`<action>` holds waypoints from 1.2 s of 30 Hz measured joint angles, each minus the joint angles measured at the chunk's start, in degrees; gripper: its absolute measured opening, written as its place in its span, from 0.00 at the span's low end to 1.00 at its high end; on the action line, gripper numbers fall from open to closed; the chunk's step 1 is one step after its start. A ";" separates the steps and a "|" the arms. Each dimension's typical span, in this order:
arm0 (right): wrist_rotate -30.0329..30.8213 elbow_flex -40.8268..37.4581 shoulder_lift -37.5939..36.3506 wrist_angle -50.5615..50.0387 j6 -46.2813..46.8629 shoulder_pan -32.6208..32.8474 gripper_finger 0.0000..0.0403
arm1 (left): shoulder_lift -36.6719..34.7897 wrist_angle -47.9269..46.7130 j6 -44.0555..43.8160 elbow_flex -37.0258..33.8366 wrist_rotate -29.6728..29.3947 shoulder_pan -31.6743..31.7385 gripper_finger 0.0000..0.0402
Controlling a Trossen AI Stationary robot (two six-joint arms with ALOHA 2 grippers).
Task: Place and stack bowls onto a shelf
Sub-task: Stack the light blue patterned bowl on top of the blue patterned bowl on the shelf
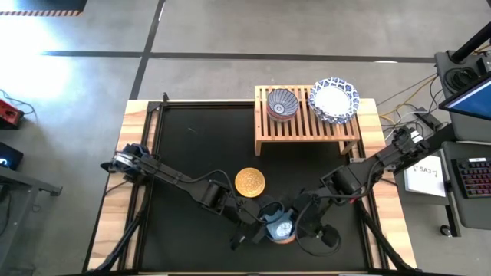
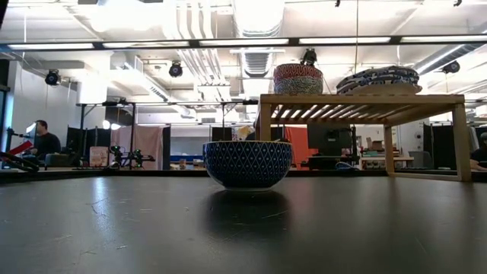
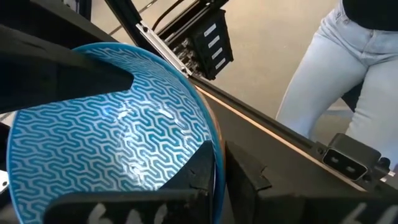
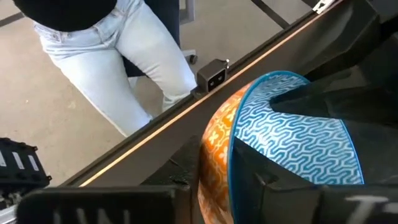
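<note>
My two grippers meet over the table's near middle at a light blue bowl with a wave pattern inside and an orange patterned outside. My left gripper is shut on it from the left, and my right gripper is shut on it from the right. A mustard yellow bowl stands on the black mat just beyond them. On the wooden shelf at the far right rest a grey-blue patterned bowl and stacked white bowls with blue rims. My left gripper pinches the bowl's rim, one finger inside the bowl and one outside. The bowl is tilted and lifted clear of the table. My right gripper takes the opposite rim, with one finger on the blue inside and the other against the orange outer wall.
A bowl with a dark blue diamond-patterned outside stands on the mat in the low view, the shelf behind it. A person in light jeans stands just past the table's near edge. The far left corner of the mat is bare.
</note>
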 joint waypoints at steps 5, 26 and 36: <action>-0.37 0.00 0.00 0.63 0.65 0.04 0.09 | 0.00 0.37 -0.26 0.00 -0.44 0.05 0.06; -0.28 0.07 -0.24 1.52 12.02 -0.07 0.07 | 0.09 -6.76 -3.14 4.51 -1.38 1.05 0.37; -0.40 0.07 -0.28 0.59 18.63 -0.18 0.07 | 0.09 -13.20 -1.83 7.18 -1.44 2.64 0.47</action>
